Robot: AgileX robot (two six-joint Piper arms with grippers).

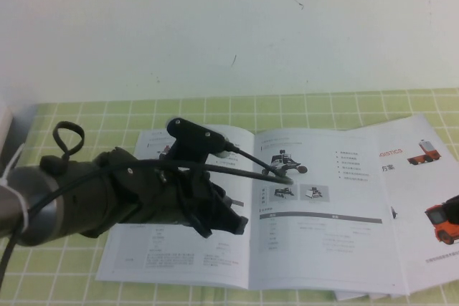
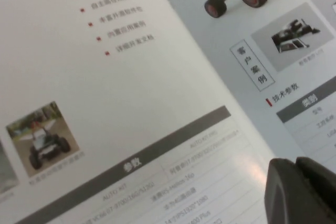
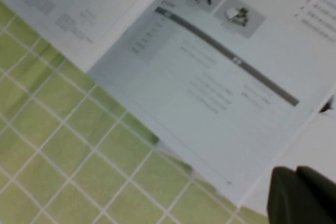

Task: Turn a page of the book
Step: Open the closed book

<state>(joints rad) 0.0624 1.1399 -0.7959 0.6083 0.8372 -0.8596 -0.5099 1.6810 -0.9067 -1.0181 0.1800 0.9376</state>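
The book (image 1: pixel 215 256) lies open on the green checked cloth. Its right-hand page (image 1: pixel 315 220) carries a black rover photo, two thumbnails and a grey-barred table. It lies flat, and it shows again in the left wrist view (image 2: pixel 294 72) and the right wrist view (image 3: pixel 210 77). My left gripper (image 1: pixel 233 223) hovers over the left leaf (image 2: pixel 105 103) close to the spine. Its fingers (image 2: pixel 283 192) are together and hold nothing, so the left gripper (image 2: pixel 296 182) is shut. The right gripper (image 3: pixel 296 190) just reaches into the high view at the right edge. It hangs shut and empty above the page's lower edge.
Loose white sheets (image 1: pixel 423 198) printed with orange vehicles lie under and to the right of the book. The green checked cloth (image 1: pixel 72 277) covers the table. A white wall (image 1: pixel 229 26) rises behind it.
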